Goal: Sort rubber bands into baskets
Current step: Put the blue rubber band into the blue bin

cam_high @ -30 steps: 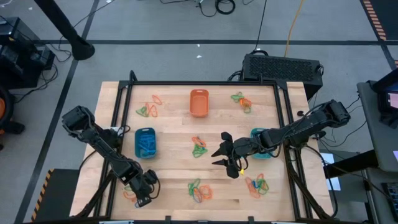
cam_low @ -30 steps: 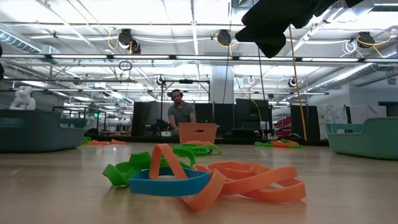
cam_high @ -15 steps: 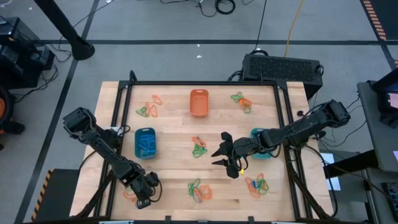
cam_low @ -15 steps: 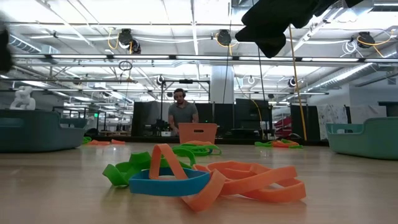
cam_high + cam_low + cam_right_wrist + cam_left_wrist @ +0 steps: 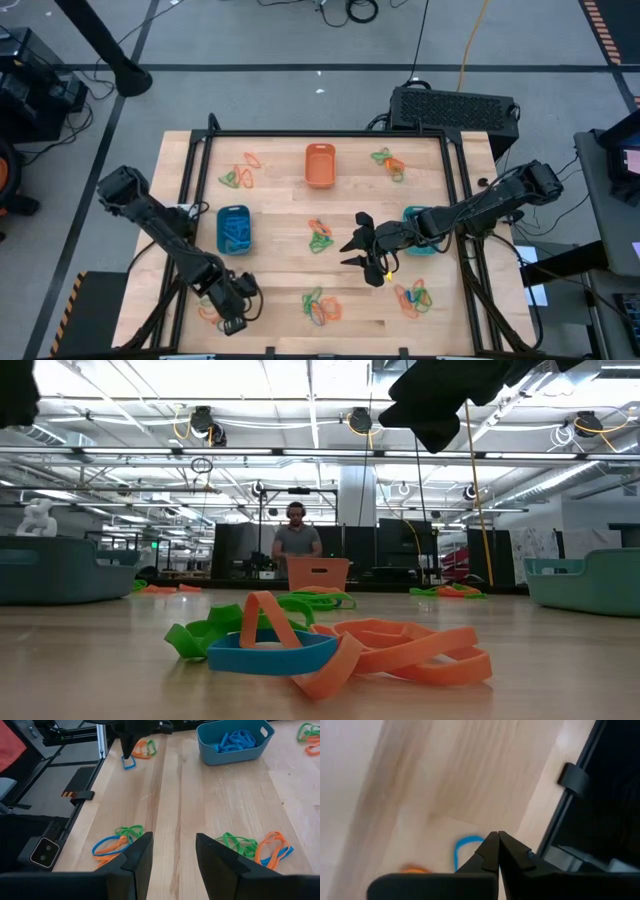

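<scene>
My left gripper (image 5: pixel 232 320) hangs over the table's near left corner, shut on nothing. Orange and green rubber bands (image 5: pixel 142 749) lie on the wood beside it. My right gripper (image 5: pixel 356 242) stands open over the table's middle, with nothing between its fingers (image 5: pixel 172 855). The blue basket (image 5: pixel 233 230) holds several blue bands. The orange basket (image 5: pixel 320 165) stands at the far middle. The teal basket (image 5: pixel 418 243) is partly under my right arm. Heaps of mixed bands (image 5: pixel 320 306) lie about the table. My left gripper holds nothing between the very tips of its two shut fingers. The fingers slant steeply down from above. A blue band shows below the fingertips; whether its lower end touches the wood I cannot tell.
Other heaps of bands lie at the far left (image 5: pixel 238 175), far right (image 5: pixel 390 163), middle (image 5: pixel 320 236) and near right (image 5: pixel 412 297). A black frame rail (image 5: pixel 190 220) runs along the table's left edge. A person (image 5: pixel 297 540) stands in the room beyond the table.
My left gripper has risen a little over the near left corner, and part of that arm now shows at the low view's upper left. My right arm has kept still.
</scene>
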Robot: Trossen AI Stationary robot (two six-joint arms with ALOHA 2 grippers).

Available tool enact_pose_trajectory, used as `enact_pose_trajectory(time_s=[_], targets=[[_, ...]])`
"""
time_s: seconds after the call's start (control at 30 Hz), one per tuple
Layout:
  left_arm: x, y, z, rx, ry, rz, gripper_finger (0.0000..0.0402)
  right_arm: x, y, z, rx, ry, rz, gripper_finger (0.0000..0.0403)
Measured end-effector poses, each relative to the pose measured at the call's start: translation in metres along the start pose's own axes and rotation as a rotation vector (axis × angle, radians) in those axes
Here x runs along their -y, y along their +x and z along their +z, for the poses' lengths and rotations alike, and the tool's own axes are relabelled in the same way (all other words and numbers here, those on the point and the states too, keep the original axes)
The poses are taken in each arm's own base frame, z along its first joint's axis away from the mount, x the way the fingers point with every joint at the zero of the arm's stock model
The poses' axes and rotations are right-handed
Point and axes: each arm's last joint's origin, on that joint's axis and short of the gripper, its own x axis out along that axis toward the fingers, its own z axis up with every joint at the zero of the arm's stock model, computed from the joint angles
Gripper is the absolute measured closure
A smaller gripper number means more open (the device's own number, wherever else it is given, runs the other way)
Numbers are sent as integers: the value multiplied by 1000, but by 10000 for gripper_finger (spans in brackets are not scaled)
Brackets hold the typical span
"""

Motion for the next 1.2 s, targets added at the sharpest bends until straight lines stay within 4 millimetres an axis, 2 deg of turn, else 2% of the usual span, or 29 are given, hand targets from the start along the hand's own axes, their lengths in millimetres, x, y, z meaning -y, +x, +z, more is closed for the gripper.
enact_pose_trajectory(time_s=[0.4, 0.53, 0.83, 1.2], targets=[[1, 16, -12, -20, 31, 43, 291, 0, 0, -1, -5, 0, -2, 261], [-1, 25, -15, -30, 37, 69, 269, 0, 0, -1, -6, 0, -1, 261], [-2, 45, -23, -82, 10, 104, 264, 0, 0, -1, -6, 0, -1, 261], [0, 48, -28, -86, 92, 82, 265, 0, 0, -1, -6, 0, -1, 261]])
